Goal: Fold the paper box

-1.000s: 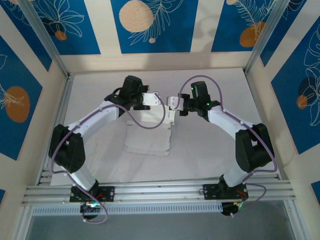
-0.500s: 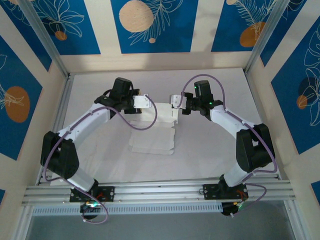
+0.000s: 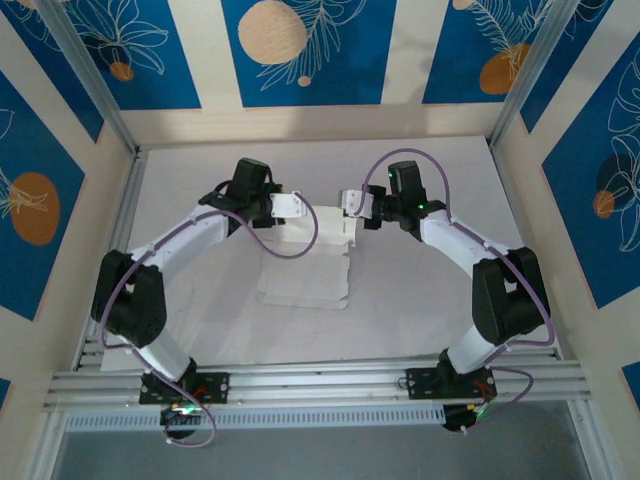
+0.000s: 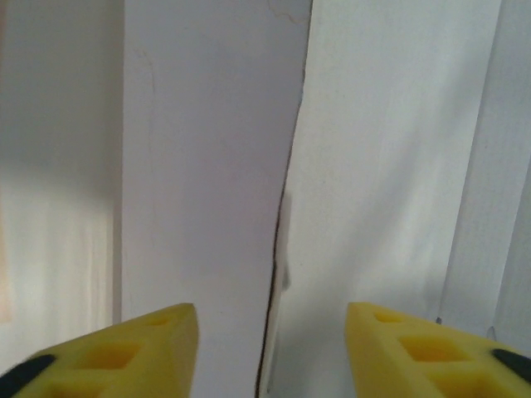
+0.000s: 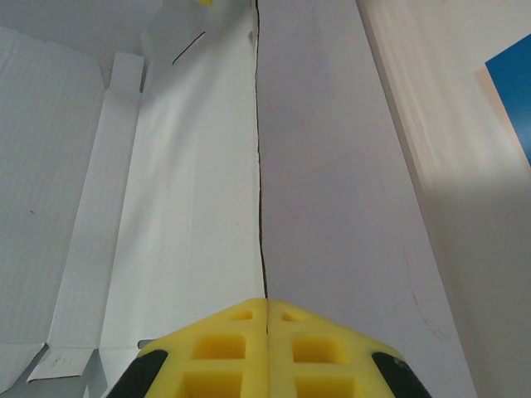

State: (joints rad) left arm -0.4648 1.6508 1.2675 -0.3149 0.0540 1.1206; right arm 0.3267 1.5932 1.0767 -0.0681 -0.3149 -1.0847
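Pinching the paper box (image 5: 191,207) edge, the right end effector (image 5: 267,303) sits closed.

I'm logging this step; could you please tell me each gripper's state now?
Left gripper: open, straddling an edge of the thin white card sheet.
Right gripper: closed, pinching the sheet.

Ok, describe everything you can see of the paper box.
The paper box is an unfolded sheet of thin white card, creased into panels with narrow tabs. Its near part lies flat on the table; its far panel appears lifted. The right gripper is shut on that panel's edge, and the left gripper straddles it, open.
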